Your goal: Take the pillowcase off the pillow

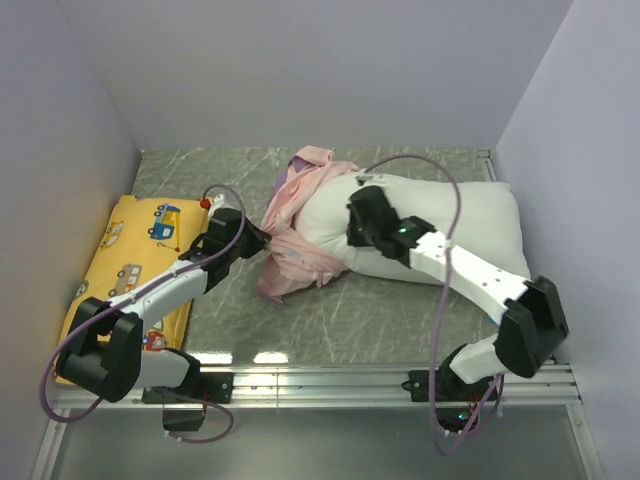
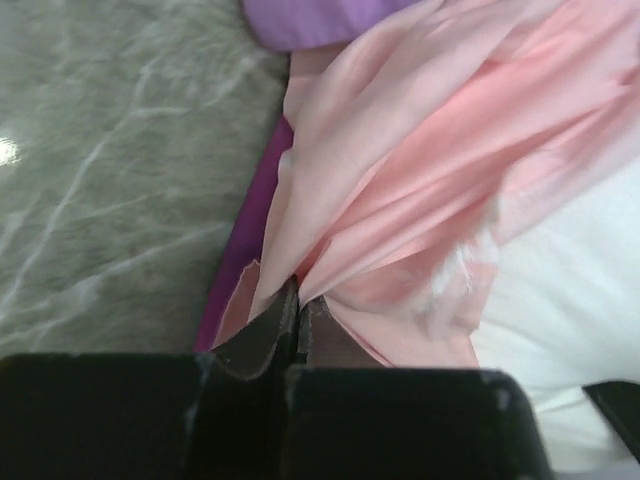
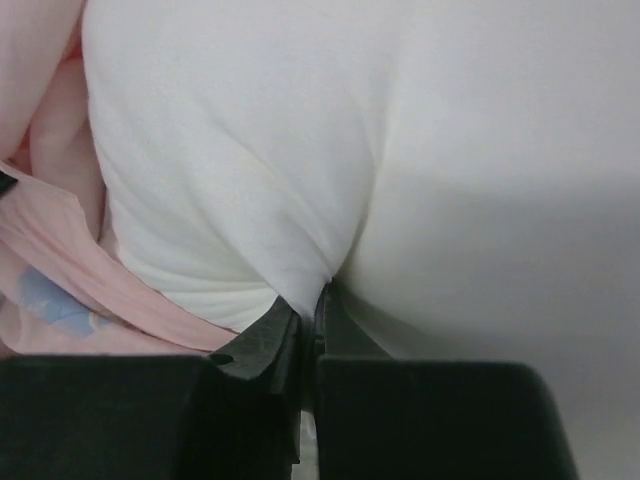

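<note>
Plump white pillow (image 1: 490,215) lies mostly bare, pink-purple pillowcase (image 1: 295,250) bunched around its left end

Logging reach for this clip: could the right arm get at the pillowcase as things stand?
Probably yes: the pillowcase bunches beside the right gripper with nothing between, though that gripper is shut on the pillow and must let go first.

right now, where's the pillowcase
In the top view the pillowcase is bunched mid-table around the left end of the white pillow, pinched by the left gripper, with the yellow cushion further left.

left gripper (image 2: 300,318) pinching pink pillowcase (image 2: 420,170)
</note>
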Motion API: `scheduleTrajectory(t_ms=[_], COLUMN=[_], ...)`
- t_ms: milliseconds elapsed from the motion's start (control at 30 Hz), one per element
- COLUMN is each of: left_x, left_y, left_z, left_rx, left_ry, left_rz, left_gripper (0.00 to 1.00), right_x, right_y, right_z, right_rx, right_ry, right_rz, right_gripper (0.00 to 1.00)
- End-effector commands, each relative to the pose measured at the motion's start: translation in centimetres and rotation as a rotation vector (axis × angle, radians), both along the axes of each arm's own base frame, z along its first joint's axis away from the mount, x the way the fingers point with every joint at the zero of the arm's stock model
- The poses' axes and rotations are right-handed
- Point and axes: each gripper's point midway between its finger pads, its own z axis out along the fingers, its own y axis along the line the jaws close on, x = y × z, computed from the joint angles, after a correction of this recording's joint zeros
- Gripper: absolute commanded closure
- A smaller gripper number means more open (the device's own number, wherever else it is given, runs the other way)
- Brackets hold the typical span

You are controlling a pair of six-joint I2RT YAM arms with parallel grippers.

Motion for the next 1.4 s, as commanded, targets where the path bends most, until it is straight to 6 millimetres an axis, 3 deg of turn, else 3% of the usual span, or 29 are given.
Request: scheduleTrajectory(t_ms=[0,200,300,467,500,633,667,767,967,1133,1233,1367], left_x=[-0.3,-0.1,0.1,0.9,1.4,1.7,1.8,2.1,2.6,3.5,3.9,4.2], left_y=[6.0,7.8,9.0,8.8,8.8,10.3,10.2,11.4,13.1,12.8,11.9,9.9], left_z=[-2.4,-3.0,-2.2,0.1,0.9,0.0,0.1,0.0,-0.7,-0.6,0.0,0.7], left_rx=[0.088,0.058,0.047,0.030,0.041,0.070,0.047,0.028,0.017,-0.006,-0.021,-0.002], left_ry=[0.062,0.080,0.066,0.022,0.010,0.056,0.048,0.054,0.073,0.056,0.048,0.040], left_rz=[0.152,0.185,0.204,0.172,0.173,0.202,0.193,0.218,0.272,0.269,0.240,0.180], left_gripper=[1.00,0.99,0.99,0.99,1.00,1.00,0.99,0.99,0.99,0.99,0.99,0.99], right_x=[1.3,1.0,0.8,0.3,0.1,-0.6,-0.7,-1.5,-2.4,-3.7,-4.5,-6.0], right_y=[-9.0,-11.4,-11.8,-10.6,-10.4,-11.4,-11.7,-13.0,-14.8,-15.3,-14.5,-14.1], right_z=[3.9,7.9,8.7,9.2,9.9,13.1,15.2,18.6,20.1,21.9,23.4,26.9], right_rx=[0.013,0.108,0.121,0.199,0.221,0.233,0.245,0.245,0.252,0.268,0.308,0.384], right_ry=[-0.082,-0.161,-0.170,-0.174,-0.190,-0.239,-0.276,-0.333,-0.360,-0.393,-0.402,-0.473], right_rz=[-0.228,-0.277,-0.292,-0.246,-0.235,-0.258,-0.262,-0.287,-0.317,-0.301,-0.239,-0.188], right_gripper=[1.00,1.00,1.00,1.00,1.00,1.00,1.00,1.00,1.00,1.00,1.00,1.00])
